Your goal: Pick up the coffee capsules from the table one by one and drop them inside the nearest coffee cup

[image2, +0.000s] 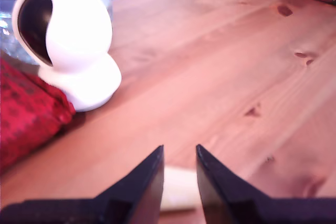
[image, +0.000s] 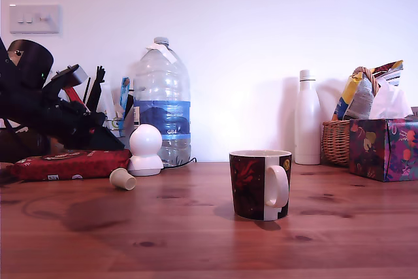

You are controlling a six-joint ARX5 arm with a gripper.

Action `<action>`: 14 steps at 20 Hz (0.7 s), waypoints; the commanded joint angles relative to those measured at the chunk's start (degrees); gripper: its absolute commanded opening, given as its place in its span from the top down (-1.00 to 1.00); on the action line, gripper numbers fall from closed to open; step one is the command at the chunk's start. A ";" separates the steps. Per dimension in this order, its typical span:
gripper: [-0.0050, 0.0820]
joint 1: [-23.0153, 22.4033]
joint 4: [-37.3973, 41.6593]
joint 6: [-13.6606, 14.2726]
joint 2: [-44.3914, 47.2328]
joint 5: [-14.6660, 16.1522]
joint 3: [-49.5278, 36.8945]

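A cream-beige coffee capsule (image: 123, 179) lies on its side on the wooden table, just in front of a round white ball-shaped figure (image: 145, 150). In the wrist view my gripper (image2: 179, 148) hangs just above that capsule (image2: 178, 191), which shows pale through the narrow gap between the two dark fingers. The gripper is open a little and holds nothing. The dark mug (image: 260, 184), with red flowers and a white handle, stands well off toward the exterior view's right. No dark brown capsule is in view. My black arm (image: 59, 122) fills the exterior view's left.
A red patterned packet (image: 68, 164) lies beside the capsule under the arm. A big water bottle (image: 162, 112) stands behind the white figure (image2: 71, 51). At the back right are a white bottle (image: 307, 119), a wicker basket (image: 336, 142) and a patterned tissue box (image: 384, 149).
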 commanded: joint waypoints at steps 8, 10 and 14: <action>-0.79 -0.48 -8.63 2.54 -0.98 0.07 -1.14; -0.79 -0.44 -9.33 2.25 -0.98 -2.43 -1.14; -0.79 -0.46 -9.57 2.40 -0.98 -3.63 -1.14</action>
